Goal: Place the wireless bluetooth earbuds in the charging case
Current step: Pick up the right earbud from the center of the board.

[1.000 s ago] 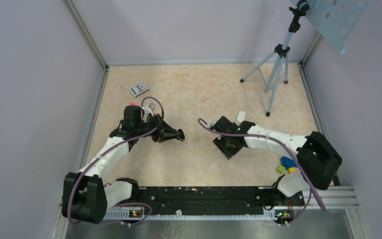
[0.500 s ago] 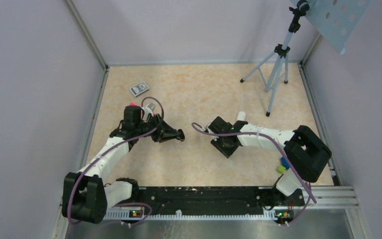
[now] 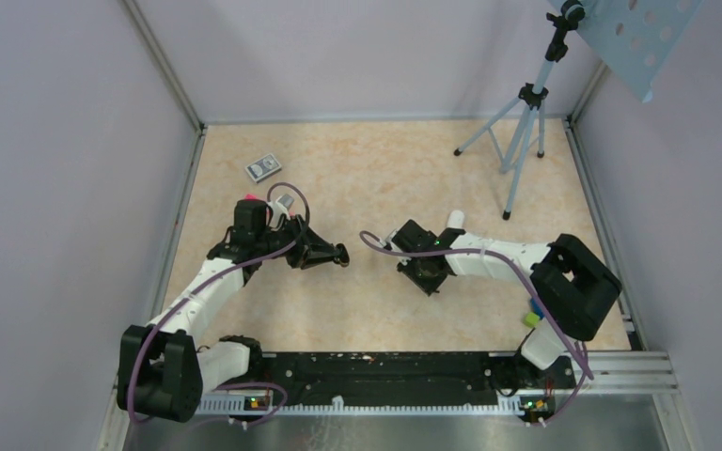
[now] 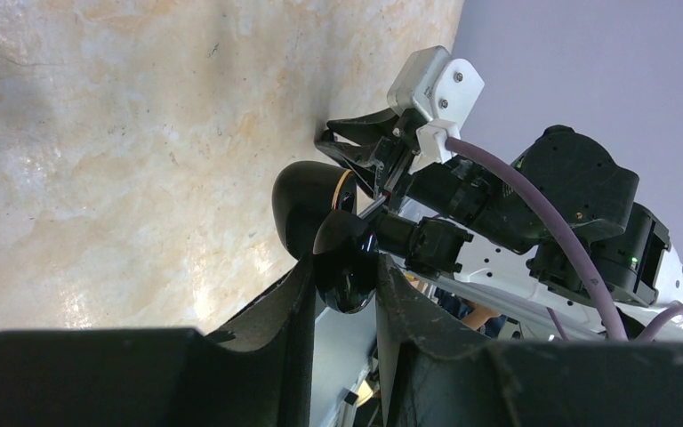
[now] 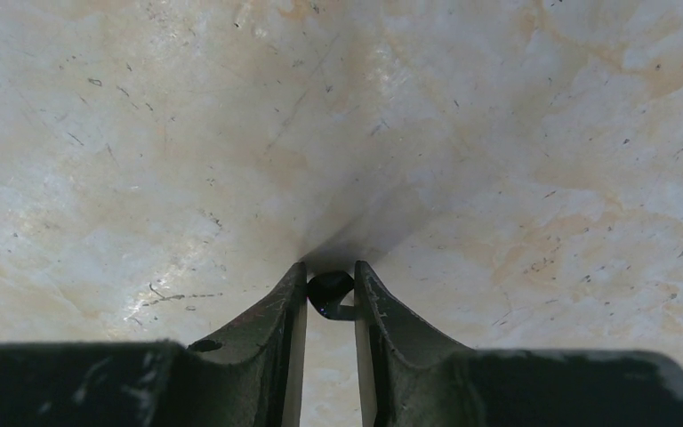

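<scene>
Top external view: the left arm stretches forward from its base and bends inward, so the left gripper [image 3: 340,254] points sideways across the beige marbled table [image 3: 385,169]. The right arm folds sharply at its elbow. Its right gripper [image 3: 425,280] tips down toward the table's middle, apart from the left one.

Left wrist view: the left gripper [image 4: 345,277] has its fingers drawn in tight on a glossy black rounded plastic charging case [image 4: 345,253]. A gold-ringed black half [image 4: 307,206] sits just behind.

Right wrist view: the right gripper [image 5: 329,283], open only a sliver, pinches a tiny glossy black earbud [image 5: 327,292] close above the table.
</scene>
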`<state>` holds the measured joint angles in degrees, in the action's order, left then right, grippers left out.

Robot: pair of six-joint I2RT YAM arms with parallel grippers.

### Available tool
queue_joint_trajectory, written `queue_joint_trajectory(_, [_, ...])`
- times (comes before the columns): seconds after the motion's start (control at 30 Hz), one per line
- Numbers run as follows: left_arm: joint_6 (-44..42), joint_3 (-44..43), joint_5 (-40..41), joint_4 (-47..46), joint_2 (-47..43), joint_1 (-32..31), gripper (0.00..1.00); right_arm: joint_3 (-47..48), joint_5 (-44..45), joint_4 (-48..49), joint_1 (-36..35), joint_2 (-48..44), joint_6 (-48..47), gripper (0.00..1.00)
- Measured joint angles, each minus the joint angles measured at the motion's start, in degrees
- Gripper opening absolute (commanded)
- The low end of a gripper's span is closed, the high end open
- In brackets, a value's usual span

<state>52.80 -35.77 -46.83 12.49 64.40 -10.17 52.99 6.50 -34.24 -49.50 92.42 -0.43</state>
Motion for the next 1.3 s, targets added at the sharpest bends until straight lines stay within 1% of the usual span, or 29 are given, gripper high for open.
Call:
queue_joint_trajectory(0.4, [0.0, 0.0, 0.0, 0.0, 0.3, 0.0, 0.00, -0.1, -0.4, 0.2, 1.0, -1.1, 4.6, 0.20])
queue_joint_trajectory(0.57, [-0.3, 0.0, -0.7, -0.5, 1.6, -0.1, 0.00, -0.5, -2.4, 1.9, 1.7, -8.5, 7.8, 0.17])
queue_joint_trajectory(0.7, [-2.2, -0.3, -4.2, -2.7, 5.7, -1.7, 0.00, -0.5, -4.2, 5.5, 2.3, -16.0, 10.3, 0.18])
queue_joint_trajectory(0.83, [-3.4, -2.1, -6.8, -4.1, 11.2, -6.6, 0.00, -1.9, -7.1, 14.2, 2.4, -24.9, 13.3, 0.18])
queue_joint_trajectory(0.97, [0.1, -2.5, -8.1, -10.5, 12.9, -10.0, 0.00, -5.5, -8.9, 24.9, 2.3, -32.4, 17.5, 0.17])
queue_joint_trajectory(1.1, [4.0, -2.5, -8.0, -15.6, 13.0, -10.7, 0.00, -7.7, -8.0, 33.7, 1.1, -33.3, 21.6, 0.17])
queue_joint_trajectory(1.3, [6.8, -4.6, -7.5, -17.1, 13.0, -11.4, 0.00, -9.4, -6.3, 42.7, -2.4, -30.7, 26.0, 0.15])
